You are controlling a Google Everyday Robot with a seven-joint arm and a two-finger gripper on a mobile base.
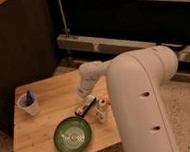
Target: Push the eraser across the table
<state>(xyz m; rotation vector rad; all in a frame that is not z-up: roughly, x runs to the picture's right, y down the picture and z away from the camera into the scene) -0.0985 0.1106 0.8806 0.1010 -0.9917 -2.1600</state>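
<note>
At the centre of the frame, the light wooden table (pixel 45 102) carries five items. The eraser (pixel 86 106), a flat dark block with a whitish top strip and a reddish lower-left end, lies diagonally near the middle of the tabletop, just above the rim of the green plate (pixel 72 135). The plate sits toward the table's lower edge. Just right of the eraser stands a small orange-and-white bottle (pixel 102 109), upright, close to the table's right edge. A white cup (pixel 28 104) holding something blue stands near the left edge, well apart from the rest. The white robot arm (pixel 140 96) fills the right half of the frame, reaching leftward over the tabletop. The gripper (pixel 86 91) hangs just above the eraser's upper end, fingers drawn together, holding nothing; contact with the eraser cannot be determined.
</note>
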